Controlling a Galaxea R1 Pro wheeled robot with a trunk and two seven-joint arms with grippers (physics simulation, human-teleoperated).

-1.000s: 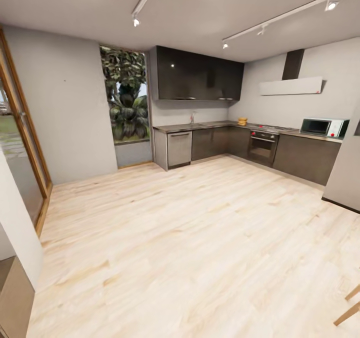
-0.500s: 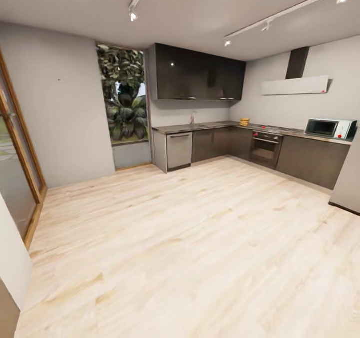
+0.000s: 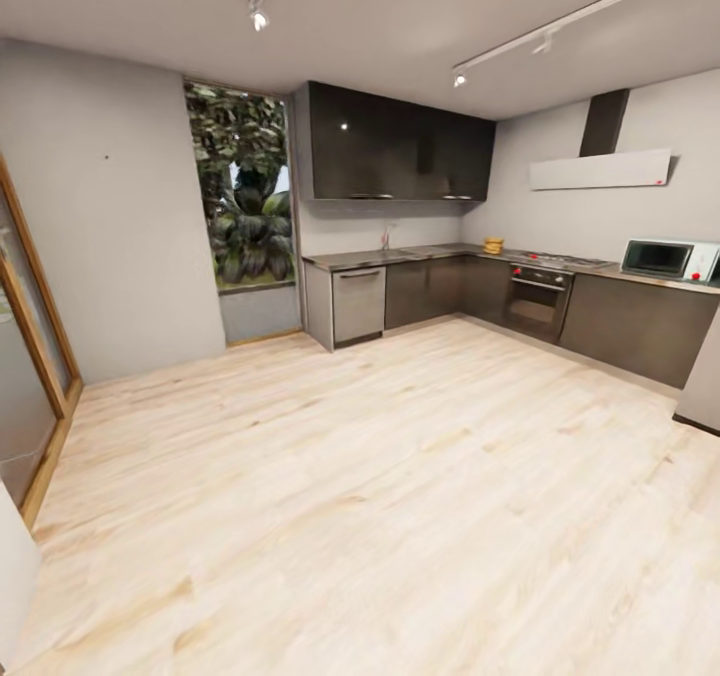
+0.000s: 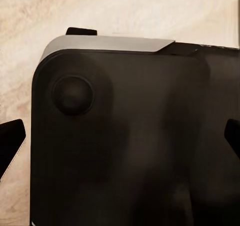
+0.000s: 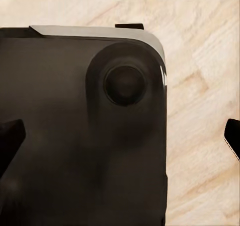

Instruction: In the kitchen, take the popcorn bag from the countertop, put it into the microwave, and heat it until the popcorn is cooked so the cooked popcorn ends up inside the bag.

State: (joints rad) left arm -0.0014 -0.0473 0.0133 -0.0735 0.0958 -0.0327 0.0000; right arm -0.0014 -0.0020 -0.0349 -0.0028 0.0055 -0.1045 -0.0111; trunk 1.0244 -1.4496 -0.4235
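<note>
Two tools hang low beside your base, and both look spread and empty: in the left wrist view the left tool (image 4: 120, 136) shows dark fingertips (image 4: 11, 145) at opposite edges of the frame with nothing between them but the black base (image 4: 125, 146) and pale floor (image 4: 30, 30); the right tool (image 5: 120, 136) reads the same way over its corner of the base.

You are still in the transit stage. From the head view, the bag (image 3: 492, 245) is a small tan shape on the bench (image 3: 420, 252), at the far corner of the kitchen, just left of the hob (image 3: 560, 259). It is too small to judge its long axis or how its rim sits. The microwave (image 3: 668, 259) stands on the same bench run, further right, past the hob, with its door apparently shut.

What the coming move turns on is bearing: the bag lies well ahead and to your right, so drive across the open floor toward that corner. Neither arm is meaningfully nearer yet, though the right side faces it.
</note>
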